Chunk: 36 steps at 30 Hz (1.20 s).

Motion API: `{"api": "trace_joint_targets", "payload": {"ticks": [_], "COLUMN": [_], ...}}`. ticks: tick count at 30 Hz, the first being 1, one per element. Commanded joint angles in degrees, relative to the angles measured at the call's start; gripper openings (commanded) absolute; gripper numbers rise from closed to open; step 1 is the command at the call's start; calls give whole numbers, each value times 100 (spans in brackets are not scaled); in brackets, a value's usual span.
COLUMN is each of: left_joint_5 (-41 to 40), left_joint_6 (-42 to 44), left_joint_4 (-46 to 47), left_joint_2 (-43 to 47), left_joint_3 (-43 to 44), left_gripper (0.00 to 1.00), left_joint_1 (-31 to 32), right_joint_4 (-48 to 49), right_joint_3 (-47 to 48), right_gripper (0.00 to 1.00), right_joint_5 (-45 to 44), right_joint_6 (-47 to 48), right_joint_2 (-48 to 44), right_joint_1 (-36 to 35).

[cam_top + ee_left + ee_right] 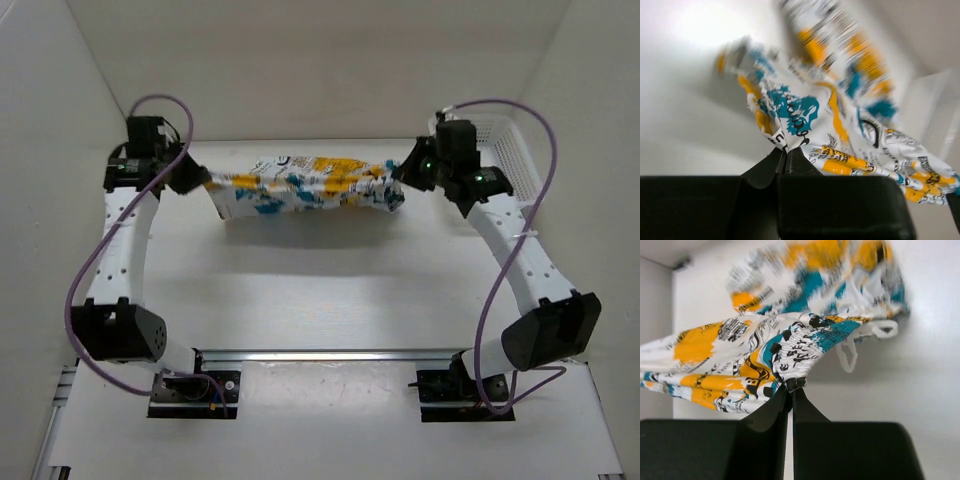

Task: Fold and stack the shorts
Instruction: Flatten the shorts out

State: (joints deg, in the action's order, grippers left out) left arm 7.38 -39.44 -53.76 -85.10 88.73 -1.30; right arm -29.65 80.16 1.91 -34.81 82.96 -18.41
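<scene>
The left pincer (204, 184) and right pincer (400, 173) each pinch one end of the shorts (300, 190), seemingly light, limp cloth.

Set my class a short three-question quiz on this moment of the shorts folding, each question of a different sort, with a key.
1. True or false: only the left gripper grips the shorts.
2. Where does the white mesh basket stand? A) at the far right, beside the right gripper; B) at the near left; C) between the two arm bases.
3. In the right wrist view, what white thing dangles from the shorts?

Key
1. False: both grippers are shut on the shorts, one at each end.
2. A.
3. A drawstring, hanging in loops.
</scene>
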Motion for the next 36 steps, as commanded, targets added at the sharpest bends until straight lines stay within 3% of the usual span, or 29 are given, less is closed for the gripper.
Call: {"api": "trace_joint_targets", "payload": {"ticks": [1,12,19,25,30,36], "left_joint_5": [-386,-1220,-1625,-1573,-1143,-527], "left_joint_6": [77,270,552,683,736,973], "left_joint_4": [-433,-977,-1190,-1067,-751,-328], "left_joint_2": [687,1461,1680,1742,1374,585], "left_joint_3": [1311,4780,5831,5753,4875,3593], "left_gripper": [10,10,10,10,10,10], "left_joint_1": [-125,-318,-318,-318,-318,-318], "right_joint_4": [-1260,-2738,-3143,-3548,-3452,-2310], "right_joint_3": [1157,3453,4033,3885,2674,1118], "right_gripper": [1,1,1,1,1,1], "right_joint_5": [-306,643,1101,584,99,-244], "right_joint_6": [1053,2250,2251,2127,2066,1873], "right_joint_2": [-367,-1229,-1686,-1818,-1924,-1442], "right_joint_1": [22,-31,-31,-31,-31,22]}}
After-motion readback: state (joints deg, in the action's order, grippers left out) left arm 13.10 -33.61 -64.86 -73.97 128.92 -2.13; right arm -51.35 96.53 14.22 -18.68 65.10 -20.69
